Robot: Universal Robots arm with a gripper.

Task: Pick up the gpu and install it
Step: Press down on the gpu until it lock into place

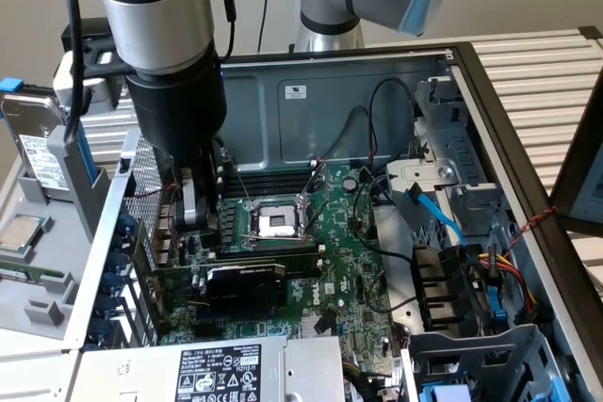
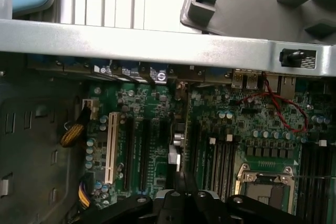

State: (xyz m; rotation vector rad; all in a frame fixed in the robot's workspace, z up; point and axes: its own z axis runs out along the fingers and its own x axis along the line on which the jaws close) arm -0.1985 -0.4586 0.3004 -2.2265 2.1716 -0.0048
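Observation:
The gpu [image 1: 243, 281] stands upright on the green motherboard [image 1: 349, 261] inside the open computer case. Its black cooler faces the front and its silver bracket sits at the case's rear wall on the exterior view's left. My gripper [image 1: 195, 223] is shut and hangs just above the card's top edge near the bracket end. A small gap shows between the tips and the card. In the wrist view the gpu [image 2: 176, 140] appears edge-on as a thin strip between the expansion slots and the memory slots. It runs straight up to my gripper [image 2: 181, 179].
The bare CPU socket [image 1: 275, 223] lies just behind the card. A power supply [image 1: 221, 369] fills the case's near corner. Blue and coloured cables [image 1: 433, 214] and drive cages crowd the exterior view's right. A hard drive [image 1: 33, 148] stands outside the case on the left.

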